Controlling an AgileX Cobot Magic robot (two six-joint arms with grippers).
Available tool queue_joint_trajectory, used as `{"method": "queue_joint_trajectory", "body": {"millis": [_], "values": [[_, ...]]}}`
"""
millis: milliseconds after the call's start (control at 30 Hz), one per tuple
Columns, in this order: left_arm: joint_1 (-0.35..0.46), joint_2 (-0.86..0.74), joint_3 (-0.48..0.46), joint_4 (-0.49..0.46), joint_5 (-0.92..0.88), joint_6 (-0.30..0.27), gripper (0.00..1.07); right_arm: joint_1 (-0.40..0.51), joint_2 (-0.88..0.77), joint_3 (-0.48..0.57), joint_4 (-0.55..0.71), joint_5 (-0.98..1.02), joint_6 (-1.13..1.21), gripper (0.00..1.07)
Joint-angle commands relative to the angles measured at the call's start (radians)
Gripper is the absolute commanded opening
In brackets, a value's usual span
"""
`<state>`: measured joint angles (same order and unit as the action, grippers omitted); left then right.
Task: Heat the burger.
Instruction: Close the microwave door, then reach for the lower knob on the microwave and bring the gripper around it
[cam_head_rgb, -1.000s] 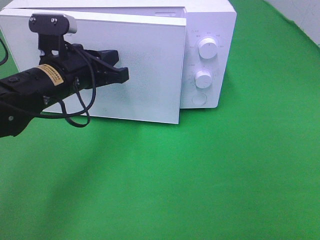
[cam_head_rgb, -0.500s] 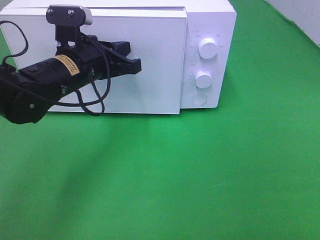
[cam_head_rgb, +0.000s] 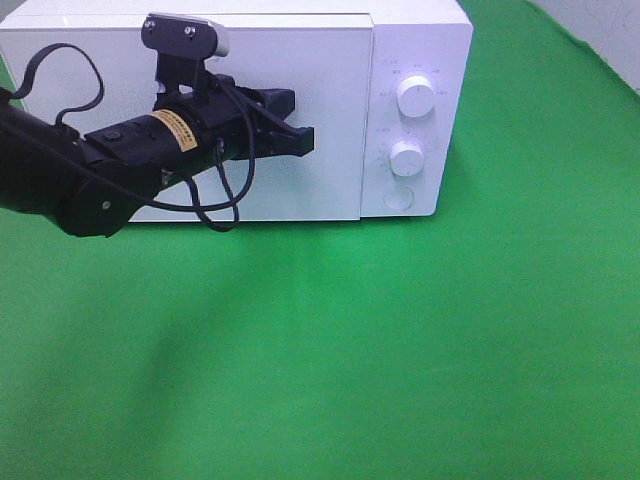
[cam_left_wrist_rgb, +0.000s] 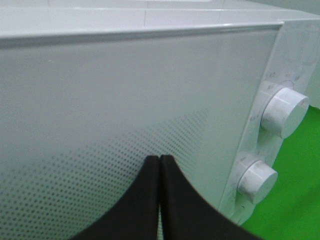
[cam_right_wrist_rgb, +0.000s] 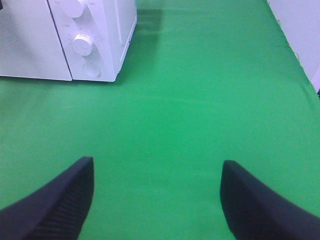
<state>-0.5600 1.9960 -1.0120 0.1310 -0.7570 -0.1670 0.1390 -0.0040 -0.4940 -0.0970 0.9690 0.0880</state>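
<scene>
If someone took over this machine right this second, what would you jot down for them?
Left gripper: shut, empty, tips at the microwave door.
Right gripper: open, empty, above the green cloth.
Burger: not in any view; it may be behind the door, cannot tell.
Done: door sits closed, flush with the front.
Left: probably set the upper knob and lower knob to start heating.

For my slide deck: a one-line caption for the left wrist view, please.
Shut left gripper facing the closed microwave door, beside the upper dial and lower dial.
</scene>
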Motion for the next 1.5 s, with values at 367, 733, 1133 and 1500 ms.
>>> {"method": "queue_joint_trajectory", "body": {"millis": [367,733,1133,1500], "values": [[0.018,0.002,-0.095,0.078,0.135,-0.118,0.0,-0.006,-0.028,0.0,-0.005,-0.01,0.013,0.69],[0.018,-0.182,0.084,0.142,0.28,-0.257,0.0,-0.006,-0.028,0.0,-0.005,-0.01,0.013,0.69],[0.018,-0.383,0.176,0.141,0.909,-0.319,0.58,-0.006,-0.028,0.0,-0.005,-0.01,0.013,0.69],[0.018,-0.459,0.176,0.116,1.403,-0.317,1.01,-0.006,-0.028,0.0,-0.005,-0.01,0.013,0.69]]}}
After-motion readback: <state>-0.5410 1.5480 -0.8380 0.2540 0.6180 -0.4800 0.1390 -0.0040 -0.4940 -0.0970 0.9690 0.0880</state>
